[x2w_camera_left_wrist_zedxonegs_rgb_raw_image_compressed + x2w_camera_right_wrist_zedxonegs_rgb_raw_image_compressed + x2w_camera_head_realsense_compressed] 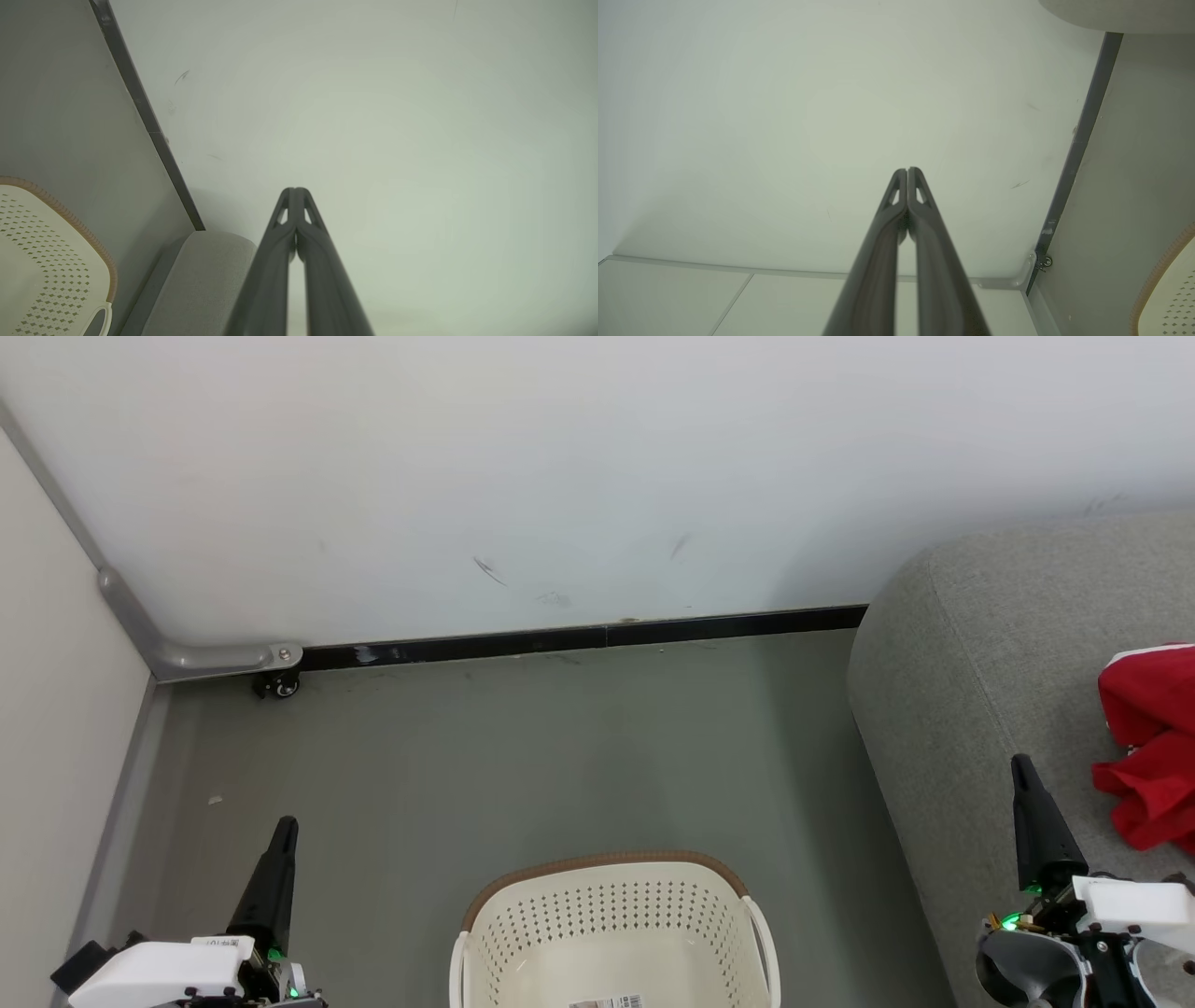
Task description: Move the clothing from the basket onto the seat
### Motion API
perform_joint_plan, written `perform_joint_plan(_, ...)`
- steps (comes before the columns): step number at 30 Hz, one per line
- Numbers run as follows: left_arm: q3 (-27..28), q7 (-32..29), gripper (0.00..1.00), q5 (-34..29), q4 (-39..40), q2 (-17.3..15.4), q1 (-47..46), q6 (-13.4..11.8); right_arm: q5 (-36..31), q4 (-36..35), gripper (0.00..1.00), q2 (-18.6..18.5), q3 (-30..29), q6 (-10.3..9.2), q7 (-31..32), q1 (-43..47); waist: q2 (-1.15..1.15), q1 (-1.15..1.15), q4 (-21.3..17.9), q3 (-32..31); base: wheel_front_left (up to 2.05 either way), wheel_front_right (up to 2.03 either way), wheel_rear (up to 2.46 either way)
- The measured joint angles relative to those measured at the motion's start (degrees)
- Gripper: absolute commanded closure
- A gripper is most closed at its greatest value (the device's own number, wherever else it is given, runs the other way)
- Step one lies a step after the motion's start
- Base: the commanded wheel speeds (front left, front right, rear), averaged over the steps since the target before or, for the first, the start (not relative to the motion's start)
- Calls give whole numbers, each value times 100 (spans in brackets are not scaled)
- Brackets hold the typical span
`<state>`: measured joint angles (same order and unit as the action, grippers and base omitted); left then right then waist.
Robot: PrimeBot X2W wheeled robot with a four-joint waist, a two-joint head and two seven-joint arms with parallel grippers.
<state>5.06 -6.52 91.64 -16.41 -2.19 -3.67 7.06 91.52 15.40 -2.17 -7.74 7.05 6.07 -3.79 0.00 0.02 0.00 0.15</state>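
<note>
The cream basket [611, 915] with its brown rim stands on the floor at the bottom centre, its bare bottom and small label showing. Red clothing [1153, 751] lies bunched on the grey seat [980, 653] at the right edge. My left gripper [285, 826] is shut and holds nothing, low at the left of the basket. Shut and holding nothing as well, my right gripper [1020, 763] hovers over the seat just left of the clothing. Each wrist view looks along closed fingertips, the left gripper [295, 190] and the right gripper [907, 170], toward the white wall. The basket [42, 261] and the seat [205, 275] appear at the left wrist view's lower left.
A white wall [560, 476] with a black baseboard [579, 639] closes the far side. A grey pipe [205, 658] and a small caster [277, 685] sit in the left corner. Grey floor [523, 756] lies between the wall and the basket.
</note>
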Motion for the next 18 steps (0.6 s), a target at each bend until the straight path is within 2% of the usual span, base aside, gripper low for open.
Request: perform_joint_plan(18,0,0,100,0,12,0,0,0,0,0,100,0,0,0,0,0,0,0,0,0,0,0,0)
